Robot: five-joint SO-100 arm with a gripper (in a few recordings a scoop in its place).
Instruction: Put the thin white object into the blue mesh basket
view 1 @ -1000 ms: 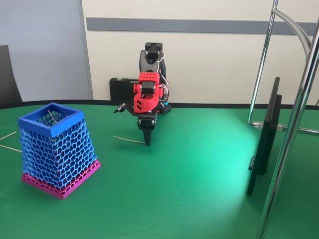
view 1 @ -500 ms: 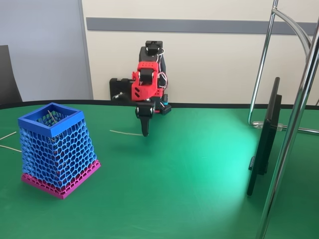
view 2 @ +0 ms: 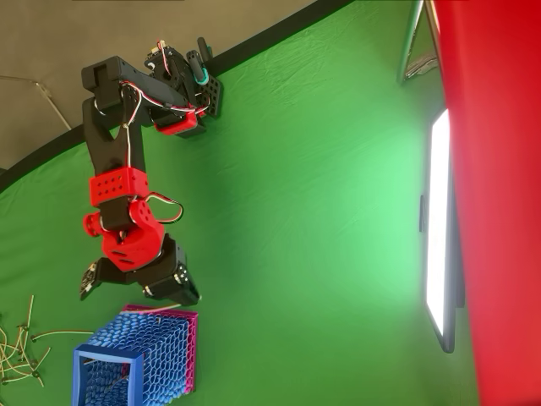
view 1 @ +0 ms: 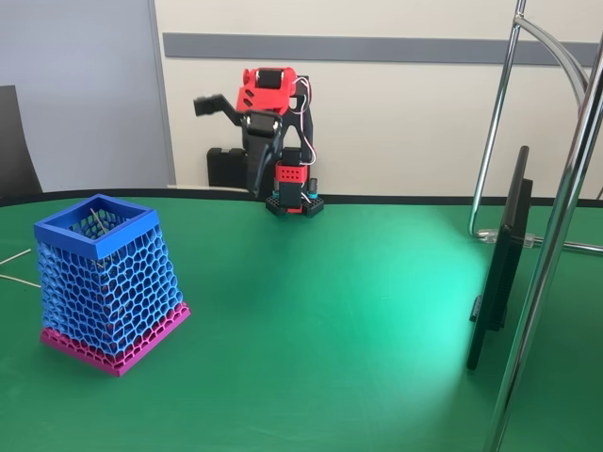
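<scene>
Hovering beside basket (view 2: 139,359), tool (view 2: 188,296) possibly gripping stick.

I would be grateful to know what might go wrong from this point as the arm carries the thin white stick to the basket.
1. The thin white object shows as only a faint line beside the gripper, and the grip cannot be confirmed. It may slip out before it is over the basket.
2. The blue mesh basket is narrowest at its square rim. A stick released sideways could lie across the rim or fall outside.
</scene>
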